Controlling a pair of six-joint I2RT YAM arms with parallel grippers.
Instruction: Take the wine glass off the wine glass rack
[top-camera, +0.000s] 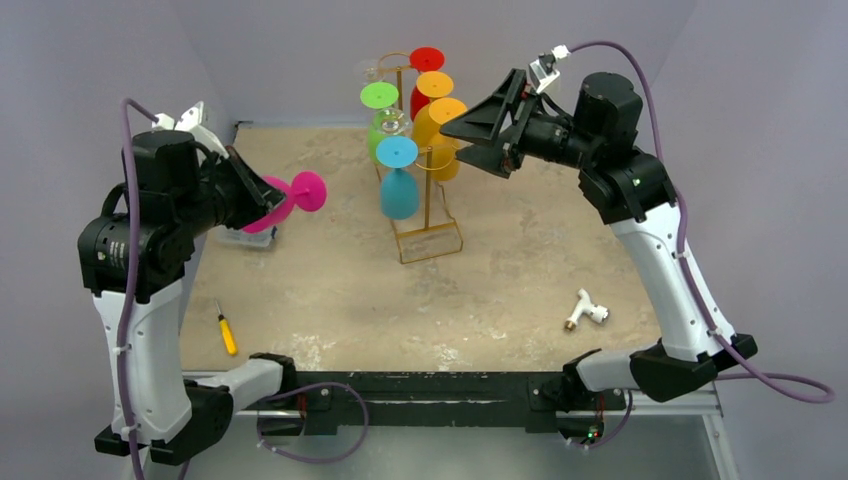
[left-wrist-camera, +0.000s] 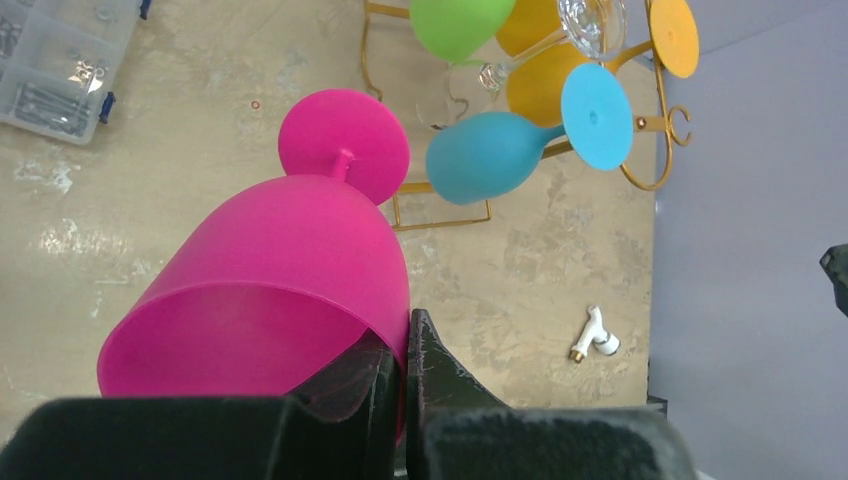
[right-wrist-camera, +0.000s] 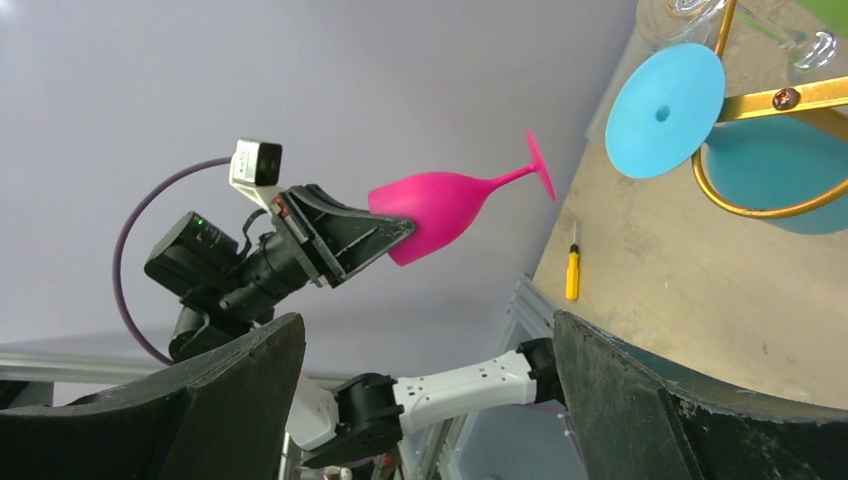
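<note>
My left gripper (top-camera: 262, 205) is shut on the rim of a pink wine glass (top-camera: 292, 198), which it holds on its side above the table's left, away from the rack. In the left wrist view one finger sits inside the pink glass (left-wrist-camera: 290, 270) and the other outside. The gold wine glass rack (top-camera: 430, 205) stands at the back centre with blue (top-camera: 398, 190), green (top-camera: 380, 97), orange (top-camera: 440, 125), red and clear glasses hanging from it. My right gripper (top-camera: 462, 142) hovers open just right of the orange glasses. Nothing lies between its fingers (right-wrist-camera: 250, 400).
A yellow screwdriver (top-camera: 227, 330) lies near the front left. A white tap fitting (top-camera: 585, 310) lies at the front right. A clear parts box (left-wrist-camera: 60, 60) sits on the table's left side, below my left gripper.
</note>
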